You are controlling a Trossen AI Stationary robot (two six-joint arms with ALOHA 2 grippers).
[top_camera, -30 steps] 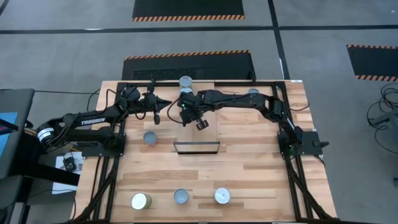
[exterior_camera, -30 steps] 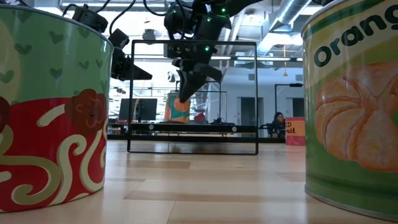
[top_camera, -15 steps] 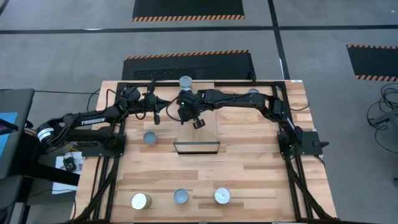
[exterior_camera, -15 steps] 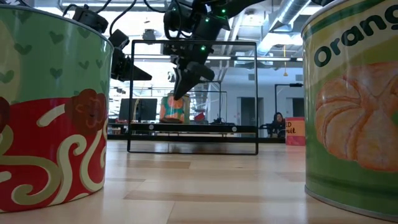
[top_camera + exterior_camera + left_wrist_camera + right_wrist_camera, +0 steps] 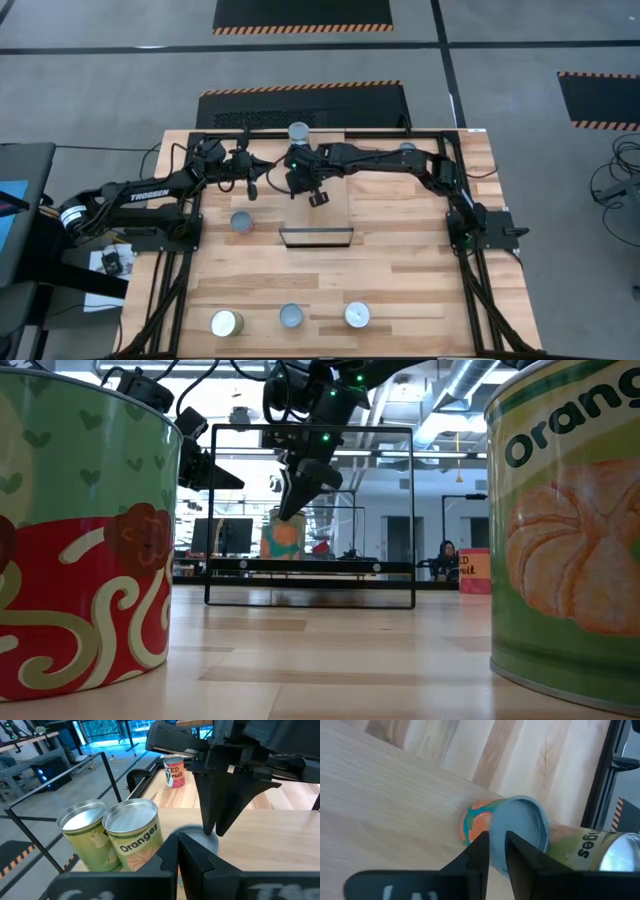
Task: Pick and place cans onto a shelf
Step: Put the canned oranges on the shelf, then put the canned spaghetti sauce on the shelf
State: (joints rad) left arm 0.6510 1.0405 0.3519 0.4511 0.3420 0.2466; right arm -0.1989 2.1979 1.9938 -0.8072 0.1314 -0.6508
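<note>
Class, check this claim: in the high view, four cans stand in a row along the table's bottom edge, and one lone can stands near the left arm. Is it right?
No. The high view shows three cans in that row, not four: left can, middle can, right can. The lone can near the left arm is right.
</note>
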